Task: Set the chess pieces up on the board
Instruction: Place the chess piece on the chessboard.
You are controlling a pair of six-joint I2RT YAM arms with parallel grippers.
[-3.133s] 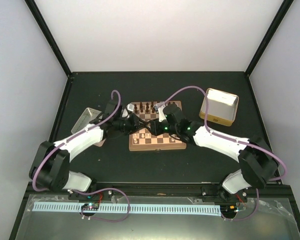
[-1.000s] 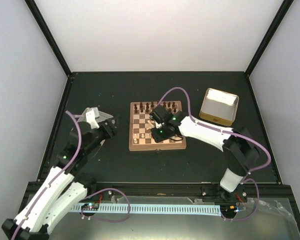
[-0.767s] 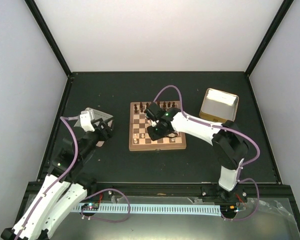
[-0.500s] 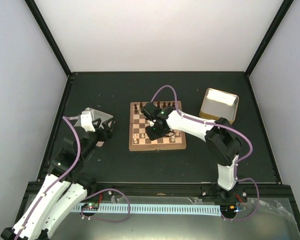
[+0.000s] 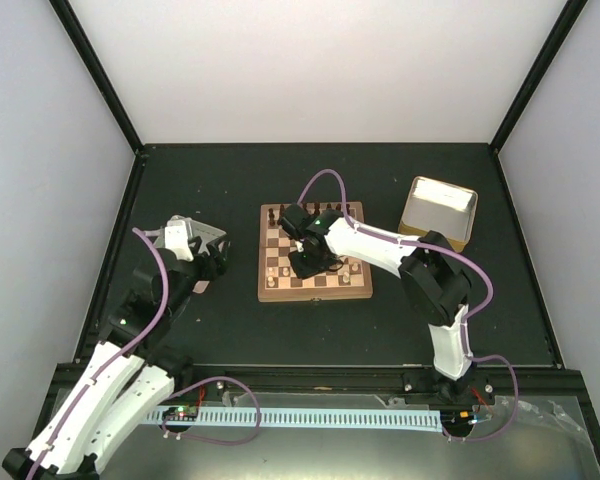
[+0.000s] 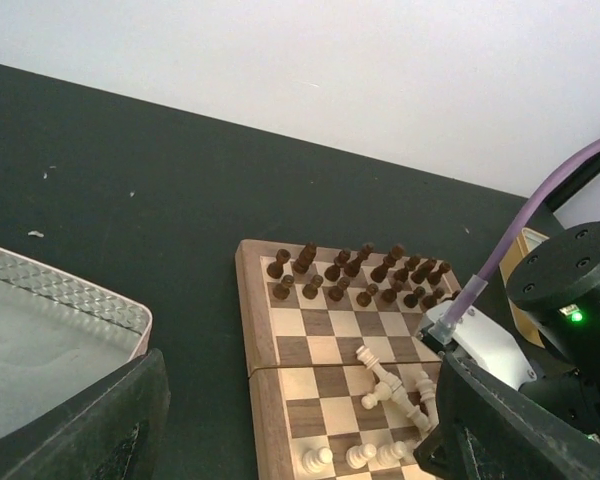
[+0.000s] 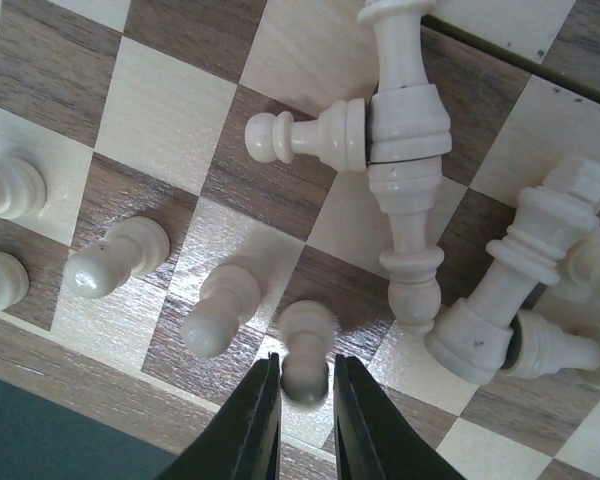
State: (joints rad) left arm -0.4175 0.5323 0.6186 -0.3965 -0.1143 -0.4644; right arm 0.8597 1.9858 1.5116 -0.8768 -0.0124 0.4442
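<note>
1. Cream-coloured pawn (image 7: pixel 306 340) stands at the bottom centre of the right wrist view. It is on the board (image 5: pixel 315 296), close to the rim at lower left, between the tips of the right gripper (image 7: pixel 302 372).
2. These fingers are only a little apart. If they pinch the pawn or have let it go, I cannot tell.
3. Left gripper (image 6: pixel 300 400) was over the board a few seconds ago and has moved back to the metal tray (image 6: pixel 70 288) at left. Its fingers are wide apart and hold nothing.
4. I judge that one more pawn is being placed. A heap of pale chess pieces (image 7: pixel 405 130) lies fallen at upper right, so much work remains.
5. Dark pieces (image 6: pixel 350 270) stand in the far rows.
6. From above, the right arm hides the middle of the board. The tray is cut off and its content is unclear.
</note>
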